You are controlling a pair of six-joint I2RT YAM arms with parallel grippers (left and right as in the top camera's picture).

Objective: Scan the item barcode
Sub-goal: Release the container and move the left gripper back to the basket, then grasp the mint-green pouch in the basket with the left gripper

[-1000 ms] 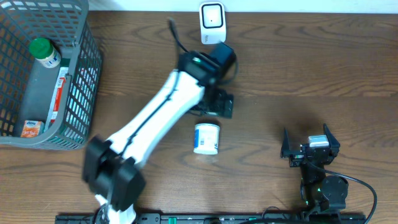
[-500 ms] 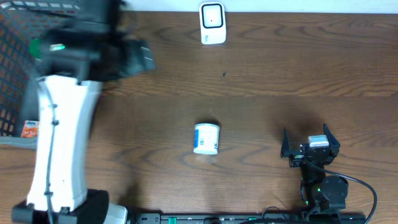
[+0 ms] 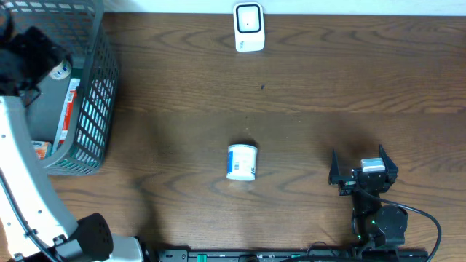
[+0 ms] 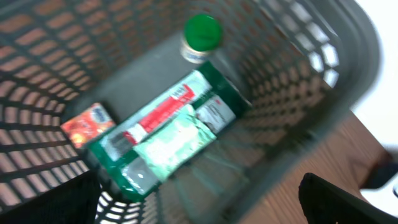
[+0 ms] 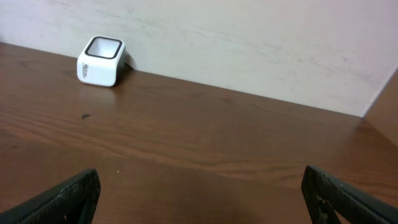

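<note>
The white barcode scanner (image 3: 249,28) stands at the table's far edge, also in the right wrist view (image 5: 101,60). A white tub with a blue label (image 3: 242,161) lies on its side mid-table, with no gripper near it. My left gripper (image 4: 199,208) hangs open over the grey mesh basket (image 3: 98,87) at the far left, with nothing between its fingers. Below it in the basket lie a green-capped bottle (image 4: 203,32), a green and red pack (image 4: 168,134) and a small orange box (image 4: 87,124). My right gripper (image 3: 362,173) rests open and empty at the near right.
The basket's wall (image 4: 298,81) rises between the left gripper and the open tabletop. A pale wall runs behind the scanner in the right wrist view. Bare brown wood lies between tub, scanner and right gripper.
The left arm has swung from beside the scanner at the top centre leftward to above the basket. The white tub and the right arm have stayed in place.
</note>
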